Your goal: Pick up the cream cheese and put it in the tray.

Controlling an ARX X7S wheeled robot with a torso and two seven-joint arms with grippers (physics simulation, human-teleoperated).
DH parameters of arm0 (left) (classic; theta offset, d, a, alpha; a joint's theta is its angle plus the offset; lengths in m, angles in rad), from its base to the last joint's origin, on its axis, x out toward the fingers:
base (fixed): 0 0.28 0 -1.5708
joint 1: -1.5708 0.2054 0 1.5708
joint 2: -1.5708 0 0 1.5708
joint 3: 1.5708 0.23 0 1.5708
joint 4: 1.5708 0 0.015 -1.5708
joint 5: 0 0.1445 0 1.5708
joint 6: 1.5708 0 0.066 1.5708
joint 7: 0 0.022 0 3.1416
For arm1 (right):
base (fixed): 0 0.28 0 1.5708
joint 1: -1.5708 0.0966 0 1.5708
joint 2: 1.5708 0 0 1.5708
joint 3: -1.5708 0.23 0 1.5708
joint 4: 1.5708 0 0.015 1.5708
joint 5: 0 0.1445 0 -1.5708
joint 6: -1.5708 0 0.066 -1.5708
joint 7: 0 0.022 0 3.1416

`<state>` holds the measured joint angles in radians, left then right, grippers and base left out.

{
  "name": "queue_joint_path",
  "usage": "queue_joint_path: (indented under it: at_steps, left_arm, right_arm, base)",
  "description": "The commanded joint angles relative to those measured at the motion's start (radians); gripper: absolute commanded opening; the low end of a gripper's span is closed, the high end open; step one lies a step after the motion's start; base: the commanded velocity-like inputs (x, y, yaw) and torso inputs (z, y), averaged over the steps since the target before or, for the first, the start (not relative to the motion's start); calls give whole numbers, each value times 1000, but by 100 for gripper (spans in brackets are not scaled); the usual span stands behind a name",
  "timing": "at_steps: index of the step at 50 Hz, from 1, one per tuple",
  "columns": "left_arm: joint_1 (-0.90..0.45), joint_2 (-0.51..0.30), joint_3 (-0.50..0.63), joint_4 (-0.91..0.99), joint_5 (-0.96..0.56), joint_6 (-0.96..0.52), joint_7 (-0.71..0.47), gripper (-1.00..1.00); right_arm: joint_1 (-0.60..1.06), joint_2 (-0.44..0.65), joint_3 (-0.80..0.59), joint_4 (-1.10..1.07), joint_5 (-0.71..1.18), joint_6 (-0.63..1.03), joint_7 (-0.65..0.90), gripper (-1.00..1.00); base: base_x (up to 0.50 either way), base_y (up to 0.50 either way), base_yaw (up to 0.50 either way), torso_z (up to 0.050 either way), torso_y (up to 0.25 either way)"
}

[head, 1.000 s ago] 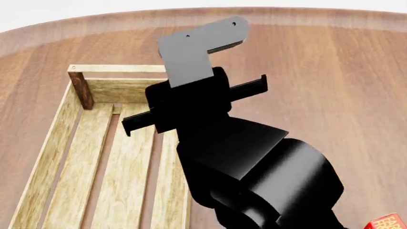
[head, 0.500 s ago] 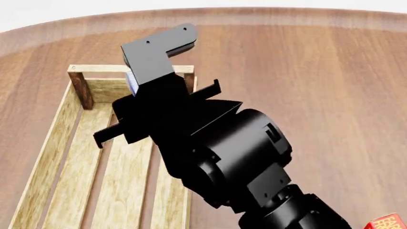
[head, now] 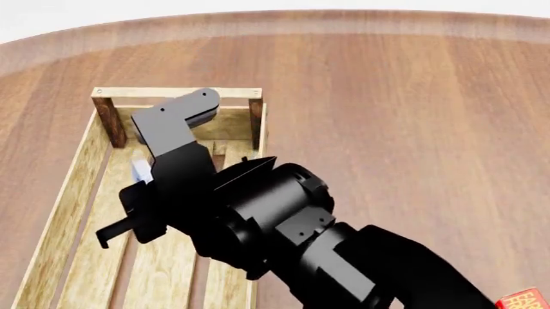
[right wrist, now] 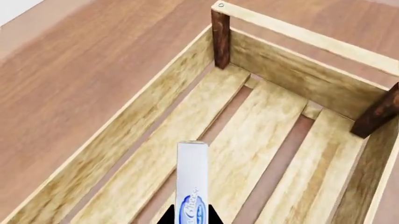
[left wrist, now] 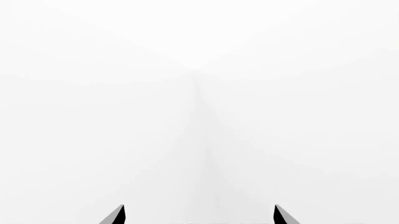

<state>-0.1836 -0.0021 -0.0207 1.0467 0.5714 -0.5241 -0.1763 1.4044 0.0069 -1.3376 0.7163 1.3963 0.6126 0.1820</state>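
Right arm (head: 284, 225) reaches diagonally from the lower right of the head view, up and over the tray (head: 60, 199), wrist pitched down into it. Right gripper (right wrist: 187, 219) is clamped on the cheese (right wrist: 190, 182): in the right wrist view two dark fingertips (right wrist: 167, 218) pinch the box edge-on, standing above the slatted floor between the tray's long walls. No contact with the slats that I can confirm. In the head view only a pale corner of the box shows at the arm's left edge; the arm hides the rest, plus much of the tray's middle and right wall. Far end wall and two dark corner posts (head: 109, 122) are visible beyond the gripper.

Left gripper (left wrist: 198, 219): only two dark tips, spread apart, nothing between them, facing blank white.

Table (head: 404, 116) is wood. A red box corner (head: 522, 300) pokes in at the head view's bottom right, well apart from the tray.
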Motion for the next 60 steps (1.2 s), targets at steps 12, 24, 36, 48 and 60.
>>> queue_joint_path:
  at_steps: [12,24,36,48,60]
  left_arm:
    - [-4,-31,39,-16,15,-34,-29,100]
    - [2,-51,42,-23,1,-43,-53,100]
    - [0,-63,50,-34,-1,-52,-67,100]
    - [-3,-75,63,-43,-5,-57,-80,100]
    - [-3,-85,70,-45,-12,-64,-91,100]
  right_arm:
    - [3,-7,-228,74,79,-39,-36,-100]
    - [-11,-7,-226,73,63,-23,-60,-100]
    - [-18,-7,-225,72,60,-16,-72,-100]
    - [-46,-7,-226,61,61,-36,-89,-100]
    - [-76,-7,-223,8,-24,-44,-125,-100]
  base:
    - [0,0,0,0,0]
    - [0,0,0,0,1]
    - [0,0,0,0,1]
    - [0,0,0,1,0]
    - [0,0,0,0,0]
